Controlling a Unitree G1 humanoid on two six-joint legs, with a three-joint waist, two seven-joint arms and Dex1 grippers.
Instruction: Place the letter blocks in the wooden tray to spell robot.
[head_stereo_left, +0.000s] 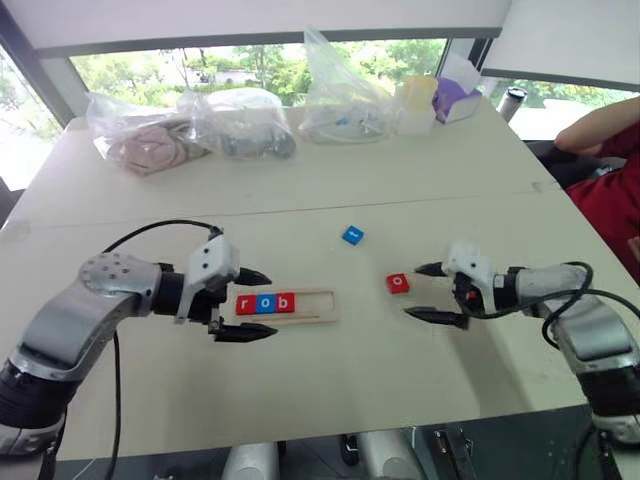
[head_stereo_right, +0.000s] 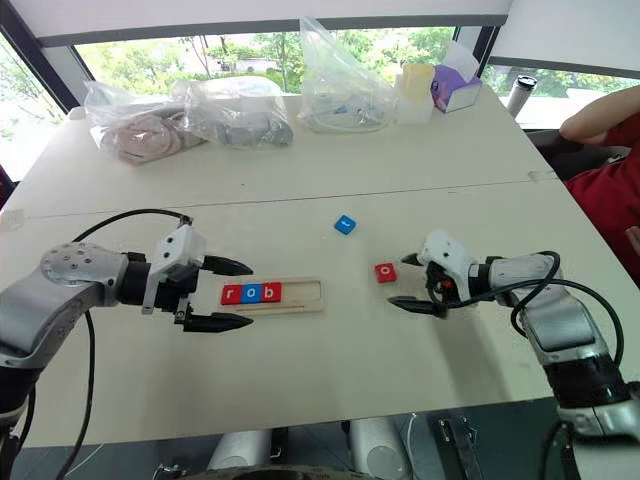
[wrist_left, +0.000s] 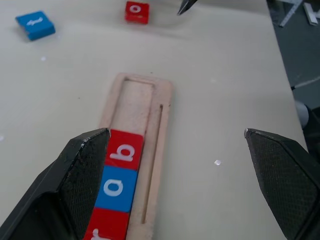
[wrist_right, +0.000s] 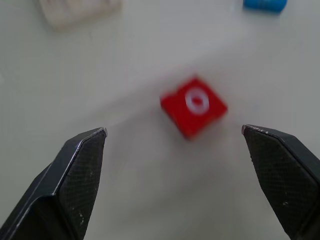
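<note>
Holding three blocks (head_stereo_left: 265, 303) spelling r, o, b, the wooden tray (head_stereo_left: 316, 305) sits centre-frame. Right of it lies a red o block (head_stereo_left: 398, 283); above, a blue block (head_stereo_left: 352, 235), probably t. Left gripper (head_stereo_left: 255, 303) and right gripper (head_stereo_left: 428, 291) gape empty.

I have the left gripper (head_stereo_left: 247, 304) low over the tabletop's left half, arm bent in from the left edge, fingers spread wide. My right gripper (head_stereo_left: 428, 291) reaches in from the right edge, its fingers also apart, empty.
</note>
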